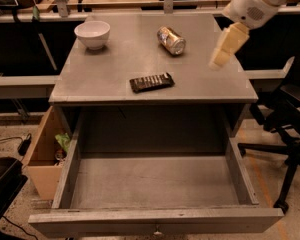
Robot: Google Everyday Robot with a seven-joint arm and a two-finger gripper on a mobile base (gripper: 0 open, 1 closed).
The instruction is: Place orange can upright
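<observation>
The orange can (171, 40) lies on its side on the grey table top (115, 69), at the back, right of the middle, with a silver end facing the front right. My gripper (222, 54) hangs from the white arm at the upper right, above the table's right side. It is to the right of the can and a little nearer the front, apart from it. It holds nothing.
A white bowl (92, 34) stands at the table's back left. A dark snack bar (151, 82) lies near the front edge. The drawer (155, 184) below is pulled out. A cardboard box (42, 156) stands at the left, an office chair (290, 114) at the right.
</observation>
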